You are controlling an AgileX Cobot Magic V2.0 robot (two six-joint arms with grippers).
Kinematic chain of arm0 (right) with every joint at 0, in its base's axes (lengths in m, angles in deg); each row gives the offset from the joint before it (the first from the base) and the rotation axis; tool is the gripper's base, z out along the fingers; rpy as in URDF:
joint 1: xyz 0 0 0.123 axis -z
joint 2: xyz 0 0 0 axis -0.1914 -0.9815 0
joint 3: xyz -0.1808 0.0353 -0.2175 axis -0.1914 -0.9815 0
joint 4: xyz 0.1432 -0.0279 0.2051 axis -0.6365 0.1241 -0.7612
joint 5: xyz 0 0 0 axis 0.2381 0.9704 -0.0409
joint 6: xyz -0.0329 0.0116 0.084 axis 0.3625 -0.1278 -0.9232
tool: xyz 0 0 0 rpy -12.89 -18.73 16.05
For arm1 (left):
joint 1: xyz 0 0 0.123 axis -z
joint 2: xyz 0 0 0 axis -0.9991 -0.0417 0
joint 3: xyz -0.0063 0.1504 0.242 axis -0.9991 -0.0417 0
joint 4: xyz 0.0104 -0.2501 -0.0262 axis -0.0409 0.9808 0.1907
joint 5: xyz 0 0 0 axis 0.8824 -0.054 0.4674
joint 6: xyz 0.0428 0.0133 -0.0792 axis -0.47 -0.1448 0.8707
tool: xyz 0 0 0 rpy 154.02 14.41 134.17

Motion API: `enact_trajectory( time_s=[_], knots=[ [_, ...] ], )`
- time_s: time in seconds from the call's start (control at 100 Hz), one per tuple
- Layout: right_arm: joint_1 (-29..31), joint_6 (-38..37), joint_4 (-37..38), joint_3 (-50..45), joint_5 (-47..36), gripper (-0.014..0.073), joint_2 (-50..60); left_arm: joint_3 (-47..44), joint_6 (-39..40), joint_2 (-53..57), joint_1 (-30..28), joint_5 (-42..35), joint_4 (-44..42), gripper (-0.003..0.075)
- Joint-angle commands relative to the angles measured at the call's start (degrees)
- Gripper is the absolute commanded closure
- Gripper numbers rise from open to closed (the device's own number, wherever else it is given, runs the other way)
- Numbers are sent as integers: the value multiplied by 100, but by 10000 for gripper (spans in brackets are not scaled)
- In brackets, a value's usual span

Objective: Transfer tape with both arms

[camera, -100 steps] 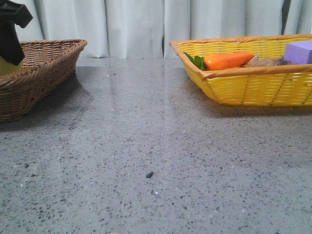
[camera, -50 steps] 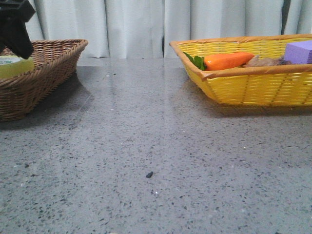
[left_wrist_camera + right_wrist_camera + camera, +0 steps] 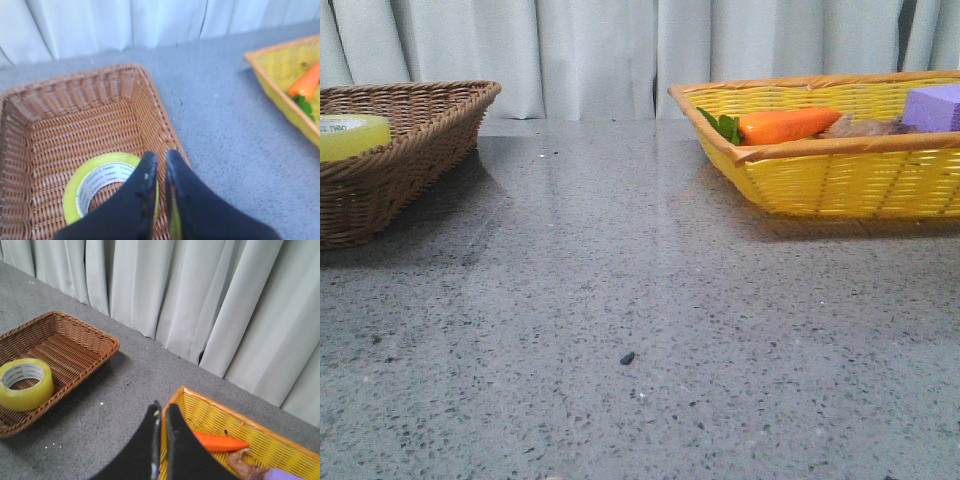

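The yellow tape [image 3: 350,135] lies flat in the brown wicker basket [image 3: 430,140] at the far left. It also shows in the left wrist view [image 3: 95,180] and the right wrist view [image 3: 25,383]. My left gripper [image 3: 161,160] is shut and empty, held above the basket's near right side, over the tape's edge. My right gripper [image 3: 163,410] is shut and empty, high above the near left corner of the yellow basket [image 3: 280,450]. Neither gripper shows in the front view.
The yellow basket [image 3: 840,175] at the right holds an orange carrot [image 3: 785,124], a purple block [image 3: 932,105] and a brownish item [image 3: 865,127]. Grey speckled table [image 3: 620,300] lies between the baskets. White curtains hang behind.
My left gripper has lifted up and left the front view. The tape stays in the brown basket, let go.
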State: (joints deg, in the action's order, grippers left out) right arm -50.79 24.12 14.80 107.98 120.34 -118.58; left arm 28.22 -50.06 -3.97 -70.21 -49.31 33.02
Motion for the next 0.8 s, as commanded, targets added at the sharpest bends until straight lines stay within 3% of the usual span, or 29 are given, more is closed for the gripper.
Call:
enact_trajectory(
  time_s=[0.0, 0.19, 0.4, 0.79],
  knots=[
    [44, -76, 165, -696, -946, 668, 671, -127, 8, 566, -10, -526, 97, 741],
    [44, -387, 173, -2676, -1892, 668, 2014, -1111, 8, 1802, -10, -998, 186, 741],
    [44, -401, 201, -4383, -2293, 668, 3513, -2242, 8, 3086, -10, -1133, 298, 741],
    [44, -440, 461, -6160, -2541, 668, 5756, -3969, 8, 5383, -10, -1716, 330, 741]
  ],
)
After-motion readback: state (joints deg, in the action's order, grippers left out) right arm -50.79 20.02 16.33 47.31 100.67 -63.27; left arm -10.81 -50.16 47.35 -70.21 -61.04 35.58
